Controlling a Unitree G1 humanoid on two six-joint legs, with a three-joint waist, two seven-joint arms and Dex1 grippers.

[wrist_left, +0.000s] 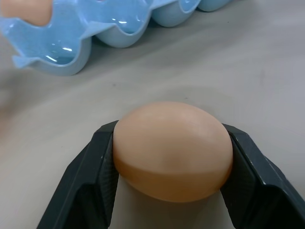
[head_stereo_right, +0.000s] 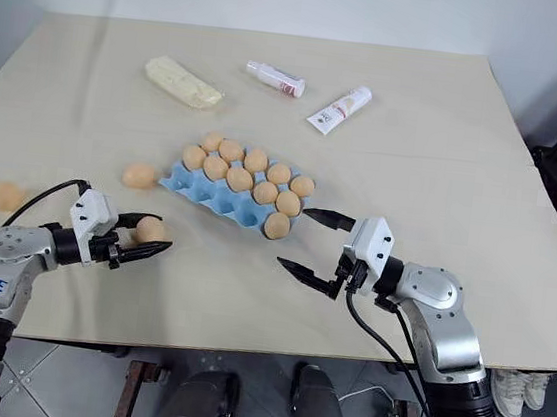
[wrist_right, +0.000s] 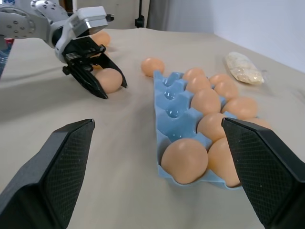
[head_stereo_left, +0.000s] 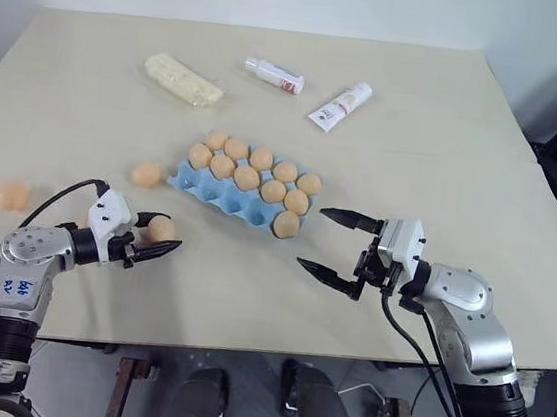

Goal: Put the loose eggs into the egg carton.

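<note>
Currently, the left gripper point(head_stereo_left: 158, 236) sits low at the near left of the beige flat surface point(head_stereo_left: 445, 157), its jaws closed against both sides of one smooth orange-tan oval egg point(wrist_left: 172, 150); that egg still appears to rest on the surface. The light blue moulded egg carton point(head_stereo_left: 222, 195) lies in the middle of the surface, just to the right of and beyond this gripper. Its far and right-hand cups hold orange-tan eggs, while the near-left row of cups stands bare.

Three more loose eggs lie on the surface: one orange-tan egg point(head_stereo_left: 146, 174) just beside the carton's left end, another point(head_stereo_left: 12, 195) well apart toward the left edge, and a third partly hidden behind the left gripper.

The right gripper point(head_stereo_left: 339, 246) hovers to the near right of the carton, pointing left, with its jaws spread wide and grasping nothing.

At the far side lie a pale yellow wrapped block point(head_stereo_left: 183, 79), a small white bottle point(head_stereo_left: 274, 74) and a white tube point(head_stereo_left: 339, 106).
</note>
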